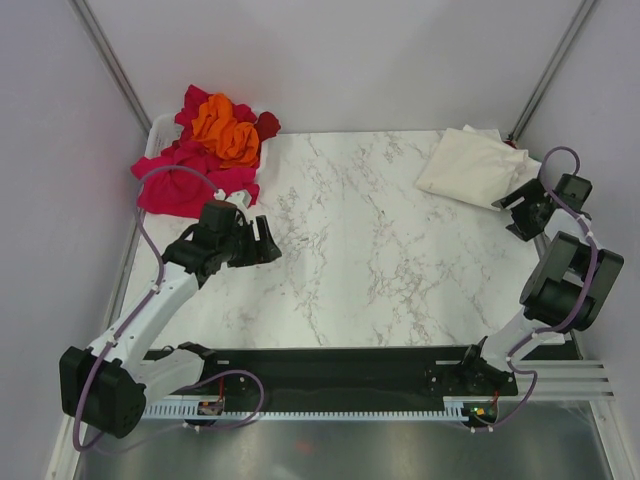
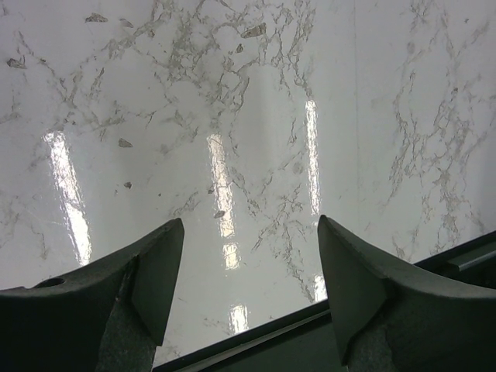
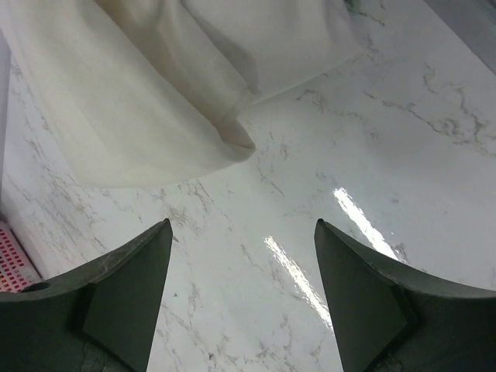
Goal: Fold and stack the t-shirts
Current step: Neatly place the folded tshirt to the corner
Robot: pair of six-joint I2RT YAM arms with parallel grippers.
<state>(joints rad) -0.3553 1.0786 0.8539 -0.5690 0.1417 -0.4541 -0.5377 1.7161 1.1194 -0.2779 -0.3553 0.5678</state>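
Observation:
A folded cream t-shirt (image 1: 473,166) lies at the far right of the marble table; it also shows in the right wrist view (image 3: 147,85). A heap of unfolded t-shirts sits at the far left: magenta-pink (image 1: 180,185), orange (image 1: 227,130) and dark red (image 1: 267,124). My left gripper (image 1: 270,243) is open and empty over bare marble, just right of the heap; its view (image 2: 249,263) shows only table. My right gripper (image 1: 508,212) is open and empty, just near of the cream shirt's edge (image 3: 242,271).
The heap rests in a white basket (image 1: 158,133) at the far left corner. Grey walls enclose the table on three sides. A black strip (image 1: 330,365) runs along the near edge between the arm bases.

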